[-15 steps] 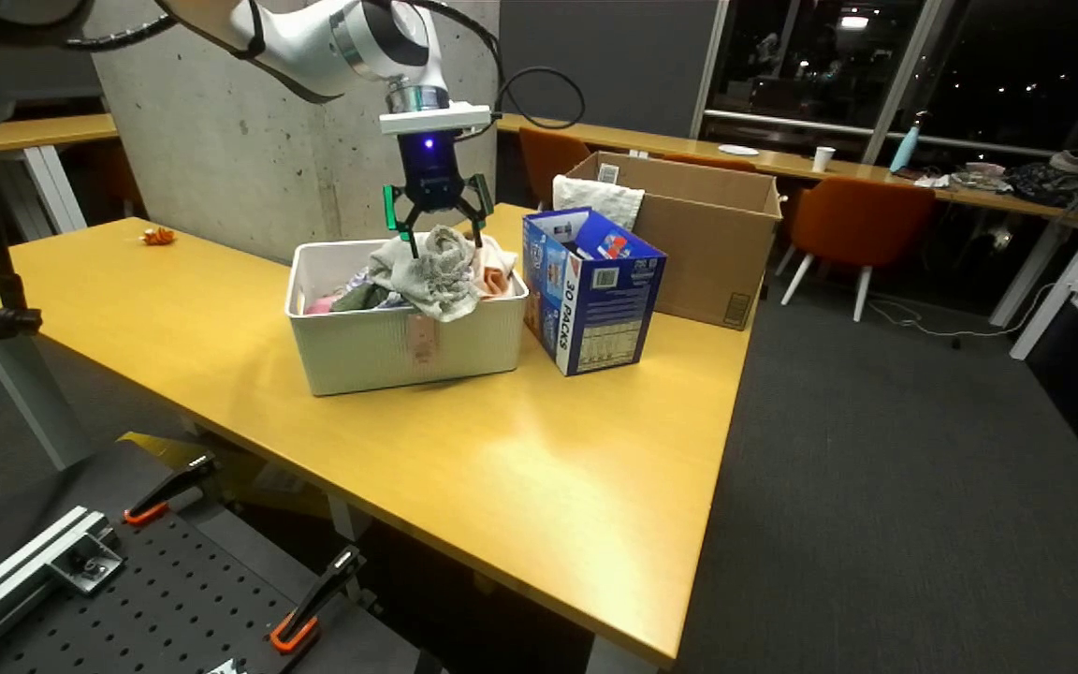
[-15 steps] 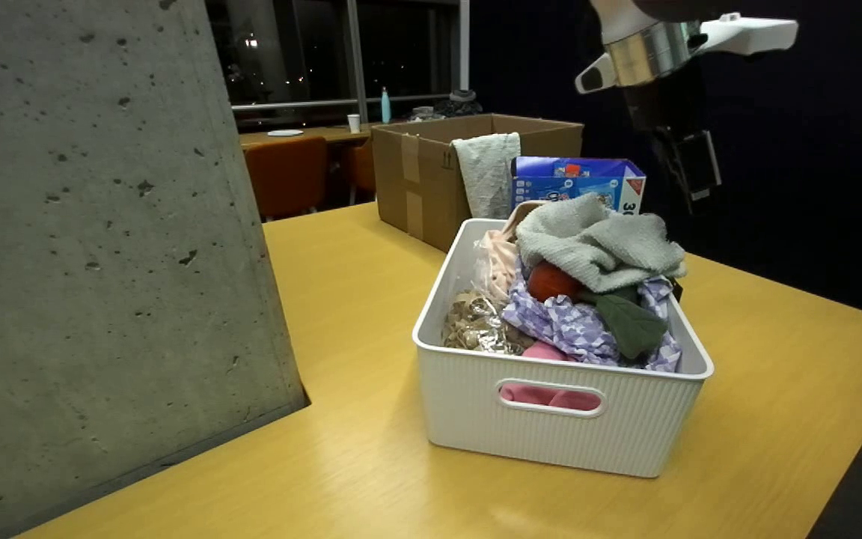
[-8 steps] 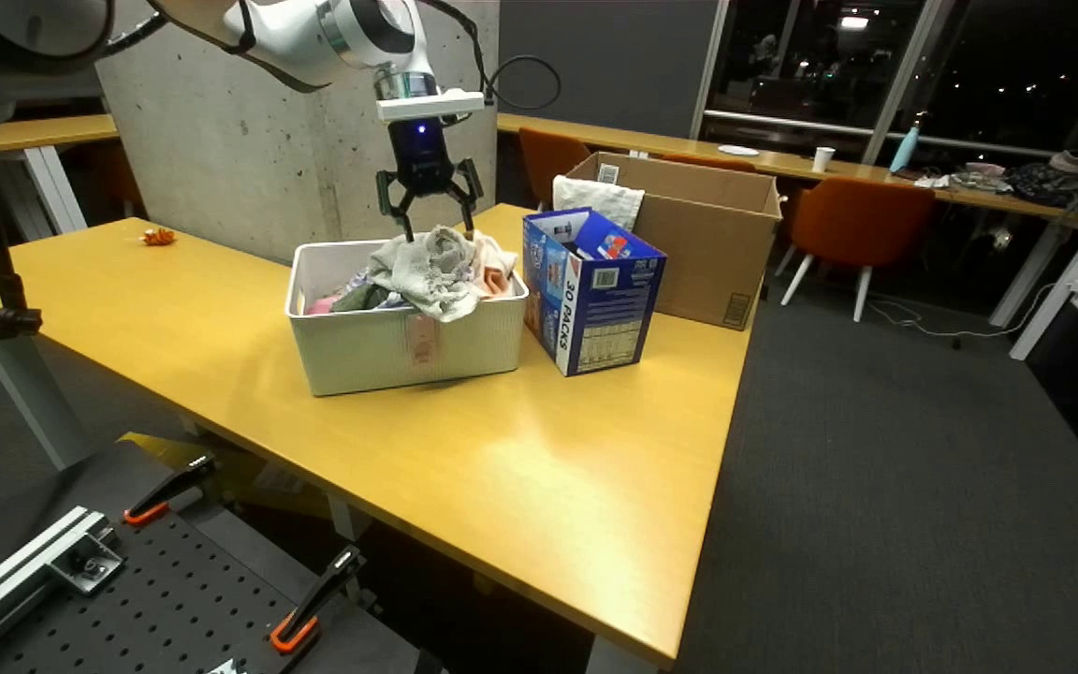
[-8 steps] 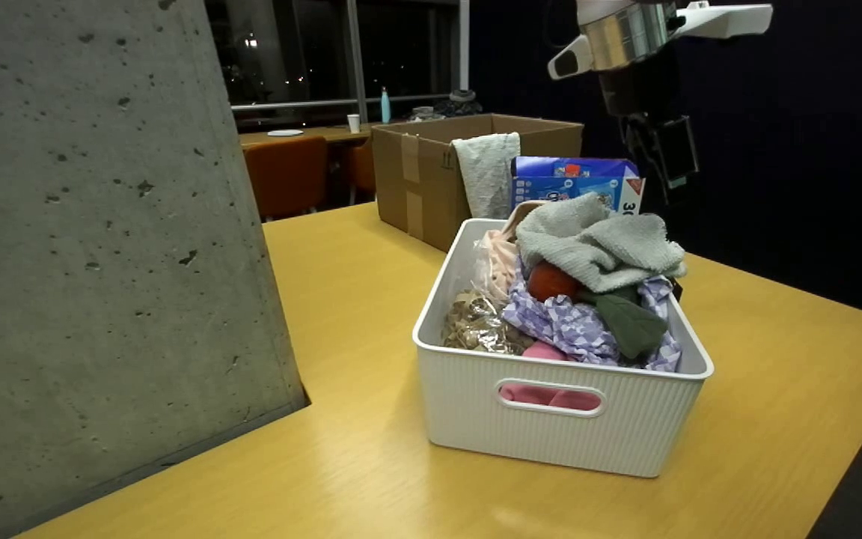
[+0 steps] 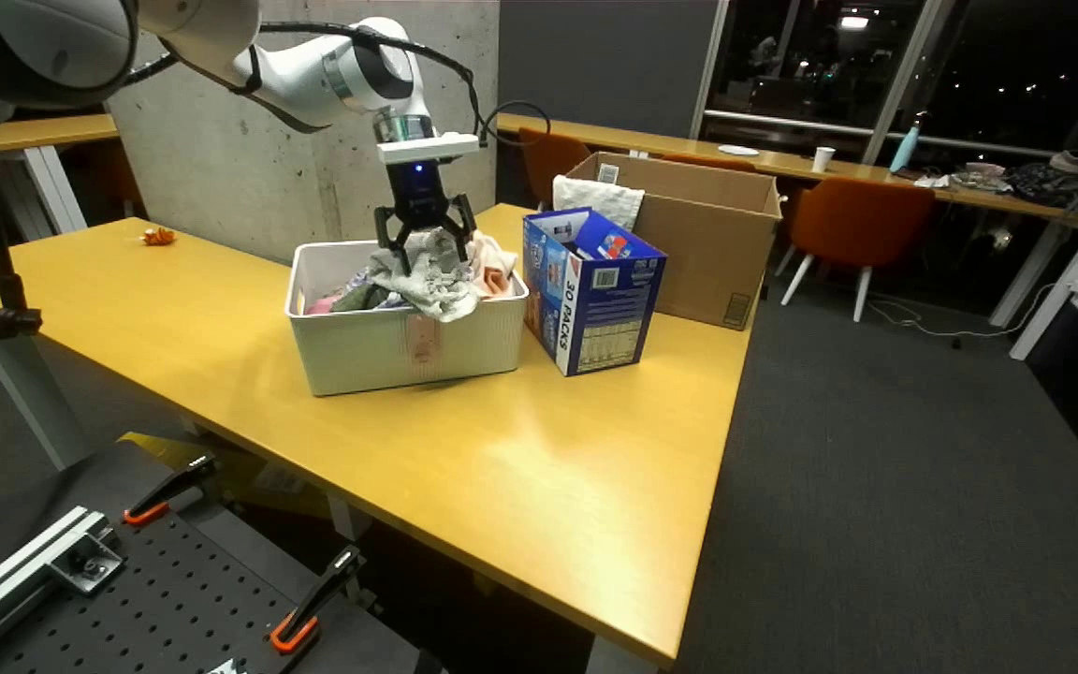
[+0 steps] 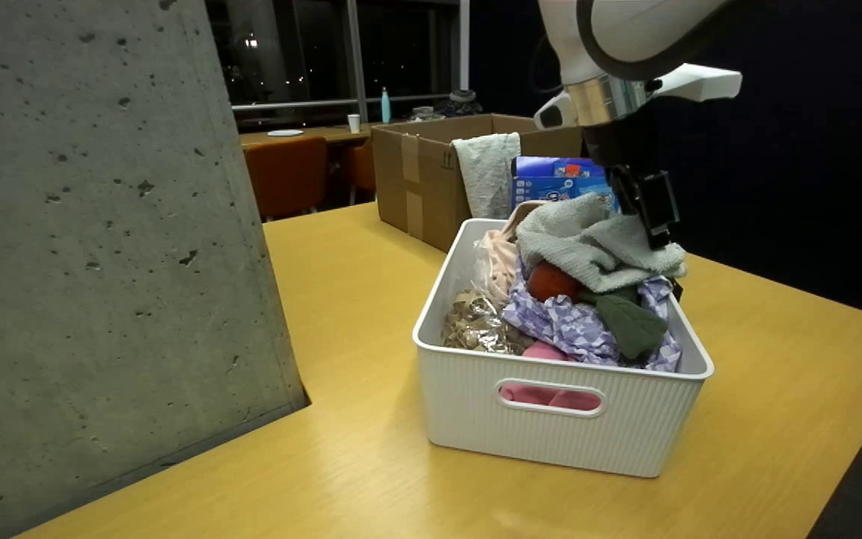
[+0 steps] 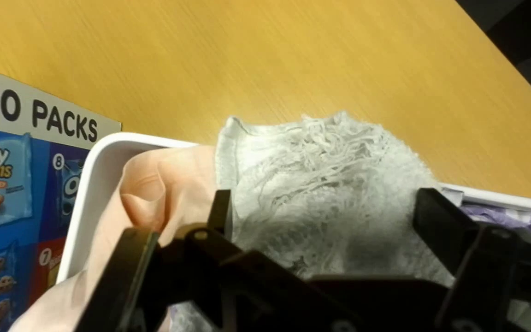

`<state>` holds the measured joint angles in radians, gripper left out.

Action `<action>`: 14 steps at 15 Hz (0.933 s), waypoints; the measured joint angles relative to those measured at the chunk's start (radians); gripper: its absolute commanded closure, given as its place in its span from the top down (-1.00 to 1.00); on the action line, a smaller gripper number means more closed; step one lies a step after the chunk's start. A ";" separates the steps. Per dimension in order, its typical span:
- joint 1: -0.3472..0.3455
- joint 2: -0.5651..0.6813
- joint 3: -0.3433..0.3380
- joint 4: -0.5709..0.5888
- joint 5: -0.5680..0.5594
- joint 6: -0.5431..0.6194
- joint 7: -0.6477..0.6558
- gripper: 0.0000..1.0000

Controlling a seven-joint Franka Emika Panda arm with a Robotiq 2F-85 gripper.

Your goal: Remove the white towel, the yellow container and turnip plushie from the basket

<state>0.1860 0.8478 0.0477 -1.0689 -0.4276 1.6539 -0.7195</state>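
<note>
The white towel (image 5: pixel 441 298) lies crumpled on top of the contents of the white basket (image 5: pixel 361 354), draped over one long rim. It also shows in an exterior view (image 6: pixel 588 241) and the wrist view (image 7: pixel 321 157). My gripper (image 5: pixel 434 260) is open, pointing down, with its fingers on either side of the towel's raised bunch. In the wrist view the gripper (image 7: pixel 323 205) has towel between its fingers but is not shut on it. A pink thing (image 6: pixel 547 395) and a dark green leaf shape (image 6: pixel 631 327) show in the basket; I cannot tell which is the turnip plushie. The yellow container does not show.
The basket also holds a red-orange round thing (image 6: pixel 551 282), purple checked cloth (image 6: pixel 577 326), peach cloth (image 6: pixel 502 262) and crinkled brown packing (image 6: pixel 476 322). A blue snack box (image 5: pixel 614 309) and a cardboard box (image 5: pixel 698 257) stand beside it. A concrete pillar (image 6: pixel 117 262) rises nearby.
My gripper has moved down from above the basket to the towel, shifting slightly in an exterior view to the left. It stays open. The towel and basket have not visibly moved.
</note>
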 measured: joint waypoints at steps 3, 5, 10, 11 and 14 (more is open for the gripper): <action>0.017 0.031 0.000 0.000 0.000 0.023 0.023 0.16; 0.033 0.041 0.000 -0.002 0.000 0.029 0.042 -0.16; 0.061 0.041 0.000 -0.041 -0.001 0.071 0.095 -0.89; 0.059 0.037 0.000 -0.057 -0.001 0.092 0.103 -0.98; 0.051 -0.020 -0.007 -0.172 -0.004 0.201 0.156 -0.94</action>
<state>0.2374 0.8275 0.0405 -1.2406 -0.4320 1.8546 -0.5633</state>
